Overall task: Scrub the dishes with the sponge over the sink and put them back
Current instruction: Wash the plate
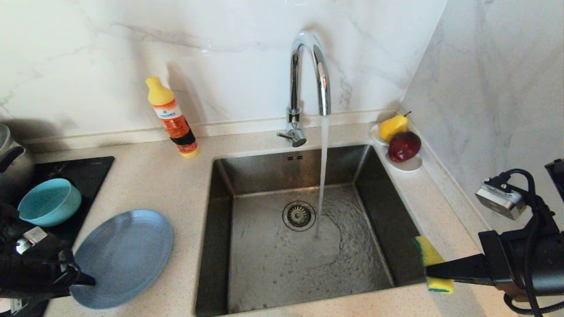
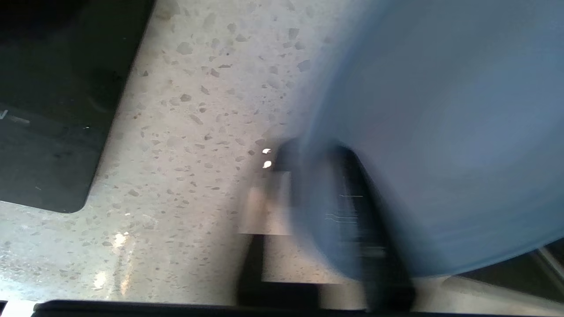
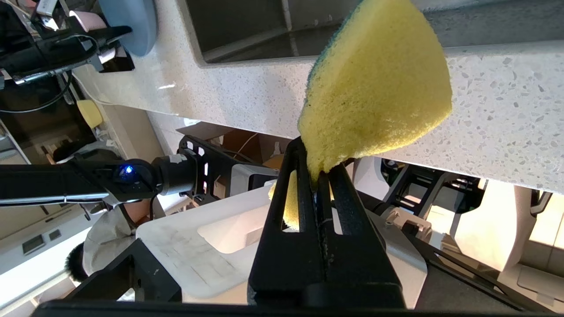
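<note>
The blue-grey plate (image 1: 125, 255) lies on the counter left of the sink (image 1: 211, 229). My left gripper (image 1: 83, 279) is at its near left rim. The left wrist view is blurred and shows the plate (image 2: 440, 110) with the rim between the two fingers of the left gripper (image 2: 315, 156), closing on it. The teal bowl (image 1: 49, 201) sits on the black hob behind. My right gripper (image 1: 429, 270) hovers over the sink's near right corner, shut on the yellow sponge (image 1: 434, 264). The right wrist view shows the sponge (image 3: 379, 88) pinched in that gripper (image 3: 315, 165).
Water runs from the chrome tap (image 1: 308, 66) into the basin beside the drain strainer (image 1: 298, 215). An orange soap bottle (image 1: 172, 119) stands at the back left. A white dish (image 1: 410, 165) with a pear and an apple sits at the back right. A steel pot (image 1: 11, 163) is at the far left.
</note>
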